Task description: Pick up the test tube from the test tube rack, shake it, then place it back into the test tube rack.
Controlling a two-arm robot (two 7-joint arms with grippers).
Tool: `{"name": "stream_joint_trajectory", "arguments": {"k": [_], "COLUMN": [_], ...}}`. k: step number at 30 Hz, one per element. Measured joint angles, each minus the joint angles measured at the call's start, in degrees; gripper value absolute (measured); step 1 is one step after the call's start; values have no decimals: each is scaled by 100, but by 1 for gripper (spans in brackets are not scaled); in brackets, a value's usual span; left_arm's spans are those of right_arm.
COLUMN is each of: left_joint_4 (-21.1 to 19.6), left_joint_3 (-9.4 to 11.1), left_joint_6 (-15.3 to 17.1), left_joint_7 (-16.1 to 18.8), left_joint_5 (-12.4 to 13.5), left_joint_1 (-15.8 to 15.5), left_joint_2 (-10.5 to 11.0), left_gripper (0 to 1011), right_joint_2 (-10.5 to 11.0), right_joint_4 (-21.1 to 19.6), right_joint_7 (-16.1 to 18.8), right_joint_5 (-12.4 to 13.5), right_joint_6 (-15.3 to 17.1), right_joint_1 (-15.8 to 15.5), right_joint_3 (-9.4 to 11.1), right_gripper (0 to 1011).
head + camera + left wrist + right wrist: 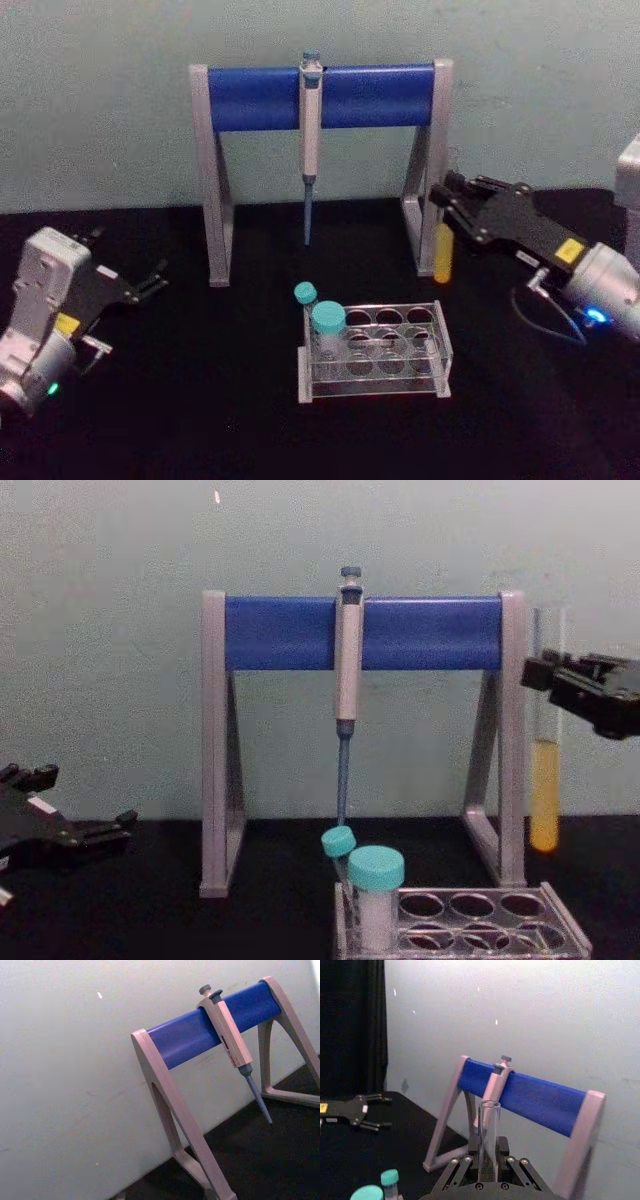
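The grey-and-blue pipette stand point(280, 632) stands at the far edge of the black table point(200, 400), against the pale wall, with a pipette point(348, 660) hanging from the middle of its bar.

The right gripper point(545, 675) is raised at the far right, just right of the stand's right leg, and its fingers are clamped on the test tube point(545, 800). The left gripper point(158, 280) rests low at the near left, fingers apart and holding nothing.

The test tube rack point(400, 377), low and clear, sits near the centre of the table. It holds a wide teal-capped white tube point(328, 320) and a thin teal-capped tube point(305, 293) at its left end.

The test tube hangs upright in the air, well above the table and behind the right end of the rack. It is long, slim and uncapped, with a round bottom and yellow-orange liquid in nearly its lower half.

From the chest, its clear upper glass is faint against the wall. From the head, only the yellow part shows clearly below the gripper. The right wrist view hides its lower part behind the fingers. The chest view cuts off the rack's near edge.
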Motion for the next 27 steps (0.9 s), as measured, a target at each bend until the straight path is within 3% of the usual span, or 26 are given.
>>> {"name": "stream_joint_trajectory", "arguments": {"k": [6,14,21,27], "left_joint_4": [0,0,0,0], "left_joint_3": [0,0,0,0], "left_joint_6": [0,0,0,0], "left_joint_7": [0,0,0,0], "left_joint_5": [0,0,0,0], "left_joint_1": [0,0,0,0], "left_joint_2": [0,0,0,0], "left_gripper": [1001,1001,1001,1001], "right_joint_2": [-231,-264,68,391], "right_joint_4": [167,69,-388,-723], "right_joint_7": [249,647,847,573], "right_joint_5": [81,388,718,746], "right_joint_6": [-70,-22,106,146], "right_joint_1": [185,176,-154,-505], "right_joint_3": [-125,-260,-270,-105], "right_gripper": [220,221,220,221]}}
